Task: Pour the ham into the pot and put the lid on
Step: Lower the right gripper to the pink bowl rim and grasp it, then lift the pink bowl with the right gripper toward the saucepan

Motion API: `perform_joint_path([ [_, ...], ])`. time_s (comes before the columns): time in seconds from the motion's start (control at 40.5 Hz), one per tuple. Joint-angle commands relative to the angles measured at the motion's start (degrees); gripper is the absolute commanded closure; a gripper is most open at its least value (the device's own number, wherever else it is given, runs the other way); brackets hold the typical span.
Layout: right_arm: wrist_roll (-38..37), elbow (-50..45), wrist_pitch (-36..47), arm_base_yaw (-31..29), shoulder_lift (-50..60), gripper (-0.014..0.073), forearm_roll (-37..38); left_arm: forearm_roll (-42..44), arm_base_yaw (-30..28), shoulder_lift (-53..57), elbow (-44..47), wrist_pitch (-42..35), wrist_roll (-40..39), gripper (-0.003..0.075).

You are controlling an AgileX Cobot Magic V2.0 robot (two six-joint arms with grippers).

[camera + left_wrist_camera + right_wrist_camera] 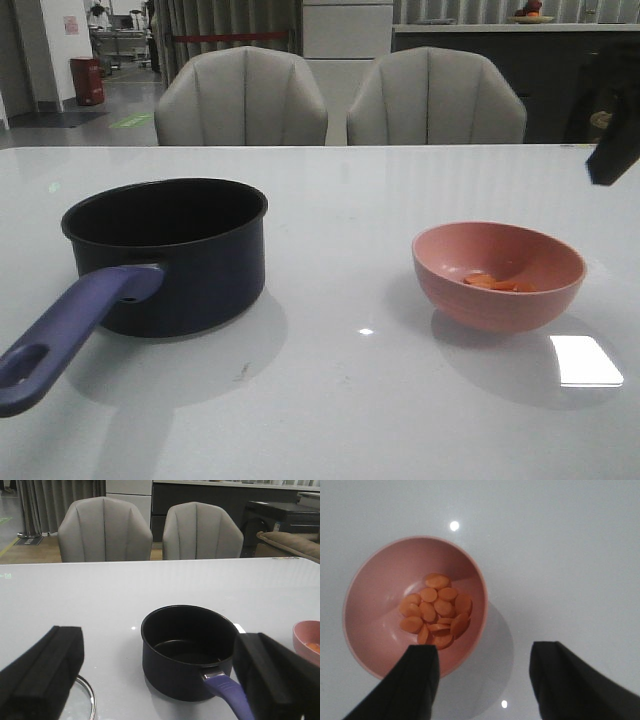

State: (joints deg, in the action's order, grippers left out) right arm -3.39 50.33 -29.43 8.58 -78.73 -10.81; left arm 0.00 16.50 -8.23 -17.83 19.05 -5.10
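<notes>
Plainly nothing is done yet: the ham (437, 611) lies as a heap of thin orange slices in the pink bowl (380, 605), on the desk (340, 400) to my right side. The pot (170, 250) stands well apart on my left, black inside and bare, its handle (75, 335) pointing back toward me. I judge the whole job is still ahead: grasp bowl, tip it, then fit the lid (82, 700).

My right gripper (485, 680) hangs above the bowl's near rim, fingers (417, 682) spread wide, one over the bowl, the other over bare desk, holding nothing. My left gripper (160, 680) is likewise spread and unloaded, looking across the pot.

Only the left wrist view shows the lid, a sliver of glass and metal rim by one finger; the front view misses it. Only the right wrist view lets me count the slices properly.
</notes>
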Motion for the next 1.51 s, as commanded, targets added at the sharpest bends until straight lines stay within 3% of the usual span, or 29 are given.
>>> perform_joint_path([
  [0.0,0.3,6.4,-1.0,0.5,-6.3,0.009,-0.3,-0.4,0.6,-0.5,-1.6,-4.1,-0.2,0.0085],
  [0.222,0.7,13.3,-2.8,0.5,-18.7,0.0092,-1.2,-0.4,0.6,-0.5,-1.6,-3.9,-0.2,0.0085],
  [0.321,0.7,14.8,-2.7,0.5,-21.6,0.0139,-1.2,-0.4,0.6,-0.5,-1.6,-3.9,-0.2,0.0085],
  [0.395,0.7,15.7,-2.5,0.5,-23.2,0.0215,-1.2,-0.4,0.6,-0.5,-1.6,-3.8,-0.2,0.0085],
  [0.543,0.7,17.2,-2.1,0.5,-24.8,0.0473,-1.3,-0.4,0.6,-0.5,-1.6,-3.8,-0.2,0.0085],
  [0.815,4.1,23.0,0.1,1.7,-20.4,0.0457,-1.5,-0.4,0.6,-0.5,-1.6,-3.8,-0.2,0.0085],
  [1.013,9.5,30.0,2.5,8.8,-15.4,0.0457,-1.4,-0.4,0.6,-0.5,-1.6,-3.8,-0.2,0.0085],
  [1.235,12.7,31.3,18.4,21.2,-14.8,0.0457,-1.1,-0.4,0.6,-0.5,-1.6,-3.8,-0.2,0.0085],
  [1.482,13.8,31.3,37.9,28.3,-20.4,0.0457,5.3,-0.4,0.6,-0.5,-1.6,-3.8,-0.2,0.0085],
])
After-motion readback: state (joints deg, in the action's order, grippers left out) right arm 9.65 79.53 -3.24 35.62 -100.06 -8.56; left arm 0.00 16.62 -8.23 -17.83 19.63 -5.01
